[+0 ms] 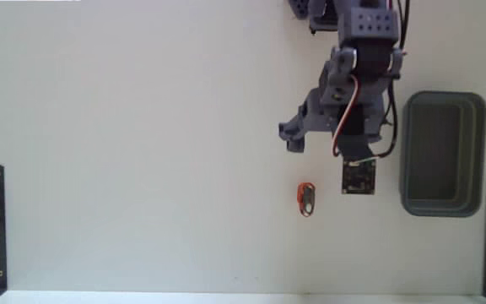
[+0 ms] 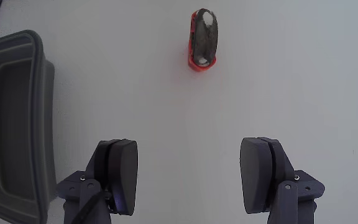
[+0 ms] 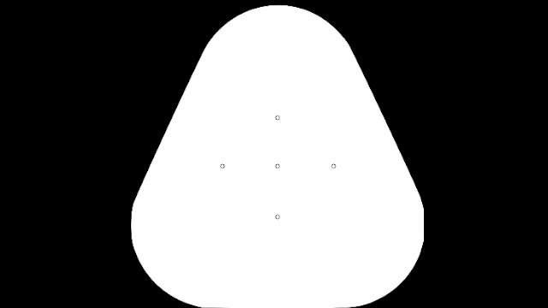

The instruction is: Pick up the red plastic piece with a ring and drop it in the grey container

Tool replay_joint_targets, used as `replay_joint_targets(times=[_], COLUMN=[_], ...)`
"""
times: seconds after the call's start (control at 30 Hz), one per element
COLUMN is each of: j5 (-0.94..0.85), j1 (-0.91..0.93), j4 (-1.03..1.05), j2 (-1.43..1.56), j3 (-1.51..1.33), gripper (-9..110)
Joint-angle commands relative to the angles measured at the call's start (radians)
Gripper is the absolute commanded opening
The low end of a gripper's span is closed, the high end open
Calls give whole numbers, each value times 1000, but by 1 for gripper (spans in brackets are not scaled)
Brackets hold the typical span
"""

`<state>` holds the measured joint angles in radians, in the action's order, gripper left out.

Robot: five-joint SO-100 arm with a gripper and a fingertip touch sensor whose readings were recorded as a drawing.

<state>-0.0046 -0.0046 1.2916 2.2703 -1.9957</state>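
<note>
Plastic is what the red plastic piece with a ring [image 2: 202,39] looks to be made of, hard and light, so I'd expect it to weigh next to nothing and hold its shape under a squeeze, though the smooth shell could slip or skate across the tabletop [image 1: 142,169] if it is only nudged from one side. It is a small orange-red oblong, rounded at both ends, with a solid dark grey panel taking up most of its top face and a pale glint at one end; in the fixed view [image 1: 307,198] it lies flat with its long axis running up and down the picture. The sensible place to take hold, I'd judge, is across its narrow width at the middle, one finger on each long side, since the ends are rounded and would tend to squirt out. The end effector [image 2: 189,177] hangs over bare tabletop with its two dark pads spread wide and nothing between them; in the wrist view the piece lies ahead of it, roughly in line with the gap but apart from both pads. The grey container [image 1: 443,154], a much larger dark tray with a thick raised rim, sits empty beside the arm, at the right in the fixed view.
</note>
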Motion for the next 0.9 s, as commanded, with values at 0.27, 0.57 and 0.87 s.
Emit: replay_joint_targets(times=[0.27,0.57,0.87], j5=[5,5,5], j1=[5,5,5], j4=[-98,-152,-198], j2=[-108,-210,-315], j3=[78,125,184], gripper=[110,110,110])
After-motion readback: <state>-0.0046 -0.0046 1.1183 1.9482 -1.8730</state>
